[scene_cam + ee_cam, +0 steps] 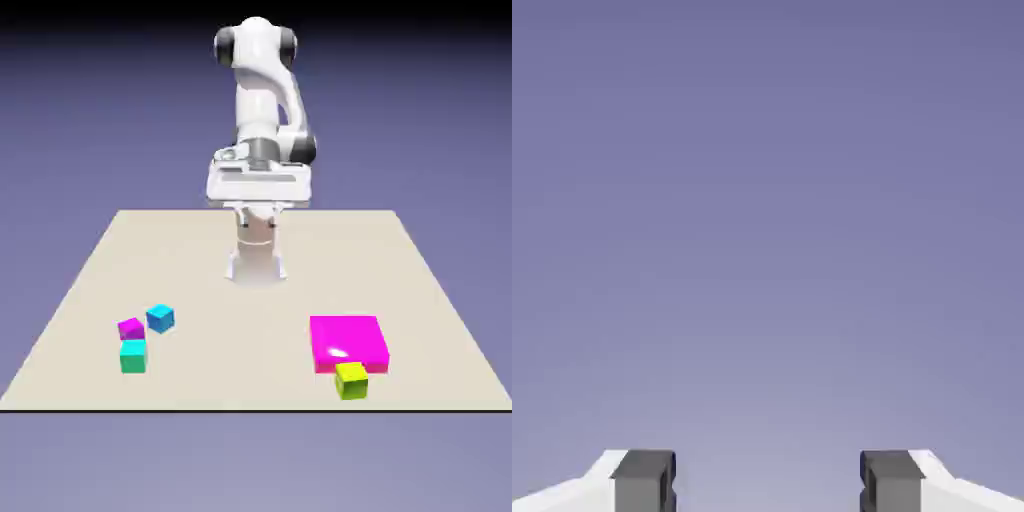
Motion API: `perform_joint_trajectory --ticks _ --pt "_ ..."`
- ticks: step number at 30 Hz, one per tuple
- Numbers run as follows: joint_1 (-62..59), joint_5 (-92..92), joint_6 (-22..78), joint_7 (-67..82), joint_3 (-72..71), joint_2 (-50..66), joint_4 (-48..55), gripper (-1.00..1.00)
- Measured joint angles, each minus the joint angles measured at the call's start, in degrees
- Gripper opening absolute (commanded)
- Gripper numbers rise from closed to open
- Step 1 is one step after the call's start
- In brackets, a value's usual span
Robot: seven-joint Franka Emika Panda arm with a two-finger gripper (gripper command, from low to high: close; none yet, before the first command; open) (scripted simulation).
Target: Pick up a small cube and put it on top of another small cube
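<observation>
teal cube [133,356]: glossy turquoise-green
purple-magenta cube [130,328]: plain
sky-blue cube [160,318]: plain
flat block [347,340]: bright pink
small cube [351,380]: yellow-green
surface [260,310]: beige, seemingly unpatterned

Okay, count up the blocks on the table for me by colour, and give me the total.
Teal cube: 1
Purple-magenta cube: 1
Sky-blue cube: 1
Yellow-green cube: 1
Flat bright-pink block: 1
Total: 5

My body — glossy white shells

Rounded arm [265,95] links, dark joint bands; my hand [768,482] ends in grey fingertips [643,480].
</observation>
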State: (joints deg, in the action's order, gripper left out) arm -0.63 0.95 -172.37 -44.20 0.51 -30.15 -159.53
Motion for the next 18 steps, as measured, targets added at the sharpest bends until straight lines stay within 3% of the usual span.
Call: perform_joint_trajectory --ticks 18 --pt "-19.74 14.23 24.37 -25.99 7.61 37.38 21.9 0.0"
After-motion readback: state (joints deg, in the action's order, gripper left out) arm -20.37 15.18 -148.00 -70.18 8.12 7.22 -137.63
